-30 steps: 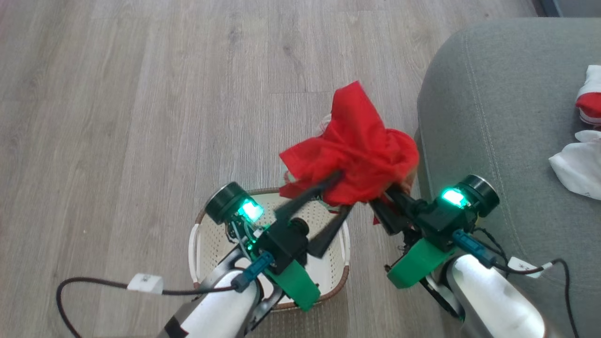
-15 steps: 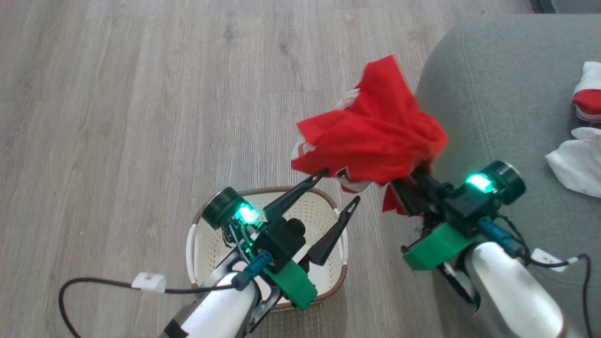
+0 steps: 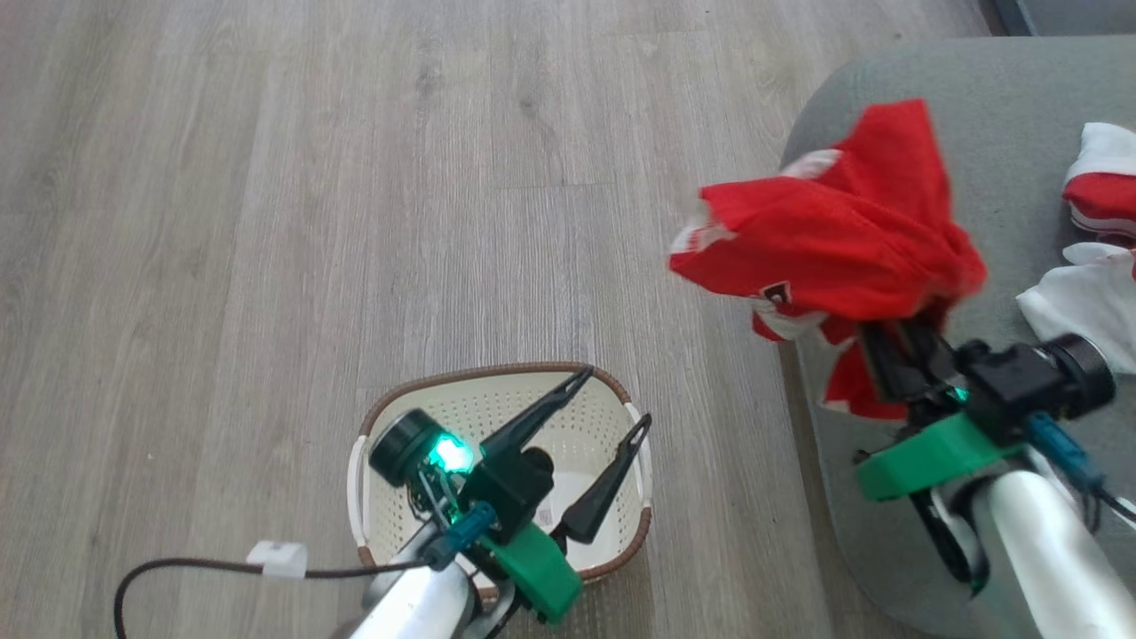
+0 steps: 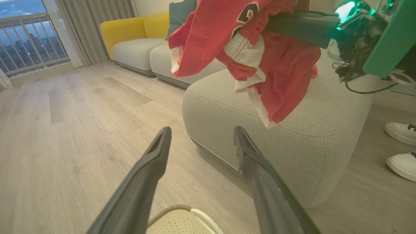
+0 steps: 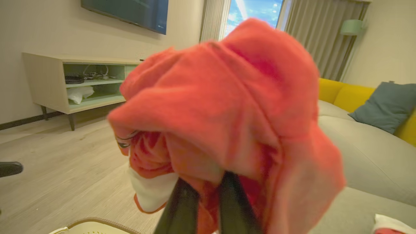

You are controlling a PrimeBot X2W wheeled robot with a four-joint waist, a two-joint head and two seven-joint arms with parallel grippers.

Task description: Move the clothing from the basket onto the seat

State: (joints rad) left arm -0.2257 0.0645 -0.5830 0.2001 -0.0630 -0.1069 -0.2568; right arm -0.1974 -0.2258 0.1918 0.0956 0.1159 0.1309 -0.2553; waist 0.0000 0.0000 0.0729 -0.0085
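Hanging from pinched-shut right gripper (image 3: 892, 346): red jersey (image 3: 834, 240), over seat (image 3: 1003, 98) corner, its middle farther right. Left gripper (image 3: 614, 395) splayed, empty.

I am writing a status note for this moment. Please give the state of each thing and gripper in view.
left gripper: open, empty, above the basket.
right gripper: shut on the red garment.
red garment: held in the air, over the edge of the seat.
basket: on the floor, no clothing visible inside.
other garment: lying on the seat.
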